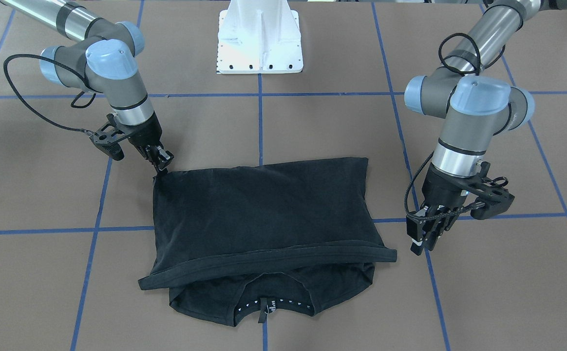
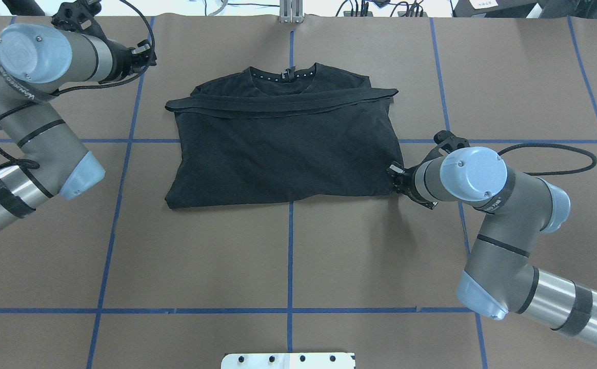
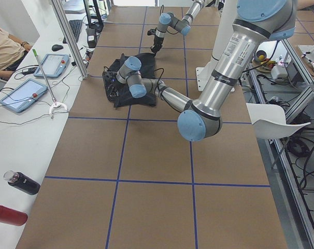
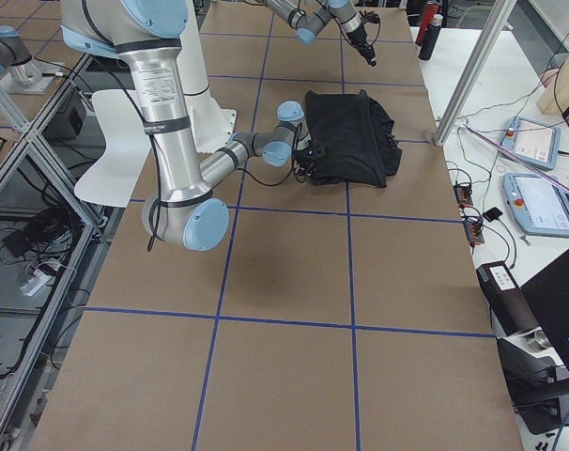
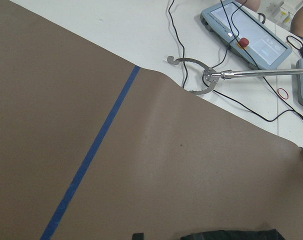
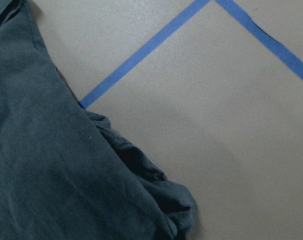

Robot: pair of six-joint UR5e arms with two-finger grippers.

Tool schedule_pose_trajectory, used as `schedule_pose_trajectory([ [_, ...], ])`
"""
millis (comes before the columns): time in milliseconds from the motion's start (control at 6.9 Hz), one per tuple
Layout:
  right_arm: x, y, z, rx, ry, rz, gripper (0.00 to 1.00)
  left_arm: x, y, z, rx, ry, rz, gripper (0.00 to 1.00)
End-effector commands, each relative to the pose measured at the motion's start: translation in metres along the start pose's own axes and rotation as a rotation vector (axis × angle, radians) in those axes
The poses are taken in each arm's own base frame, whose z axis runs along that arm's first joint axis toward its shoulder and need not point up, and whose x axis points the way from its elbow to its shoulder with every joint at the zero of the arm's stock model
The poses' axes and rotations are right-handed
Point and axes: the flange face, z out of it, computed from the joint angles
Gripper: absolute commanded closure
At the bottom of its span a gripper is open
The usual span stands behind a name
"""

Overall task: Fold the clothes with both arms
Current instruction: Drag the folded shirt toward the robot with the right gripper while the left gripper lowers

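The black T-shirt (image 1: 264,209) lies folded in half on the brown table, with its collar (image 1: 264,304) on the side away from the robot; the logo is hidden. It also shows in the overhead view (image 2: 283,148). My right gripper (image 1: 162,162) is low at the shirt's near right corner and looks shut on that corner, which rises to a small peak; in the overhead view this gripper (image 2: 395,177) touches the same corner. My left gripper (image 1: 422,242) hangs well above the bare table beside the far left hem, apart from the cloth, its jaws slightly apart and empty.
The white pedestal base (image 1: 260,44) stands at the robot's side of the table. Blue tape lines (image 1: 260,126) cross the brown surface. An operators' bench with tablets (image 3: 22,96), cables and bottles (image 3: 22,182) runs along the far side, with a metal post (image 3: 69,36).
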Motion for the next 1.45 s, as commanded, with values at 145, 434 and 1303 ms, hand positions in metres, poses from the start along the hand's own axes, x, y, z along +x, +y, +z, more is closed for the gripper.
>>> schedule_pose_trajectory([
  [145, 0.05, 0.008, -0.061, -0.074, -0.013, -0.016, 1.0, 0.001, 0.001, -0.003, -0.002, 0.006, 0.006, 0.57],
  [434, 0.107, 0.075, -0.082, -0.217, 0.059, -0.114, 1.0, 0.017, 0.008, -0.022, -0.055, 0.058, 0.015, 0.58],
  [1303, 0.158, 0.185, -0.128, -0.532, 0.206, -0.126, 0.74, 0.03, 0.057, -0.1, -0.289, 0.187, -0.073, 0.54],
])
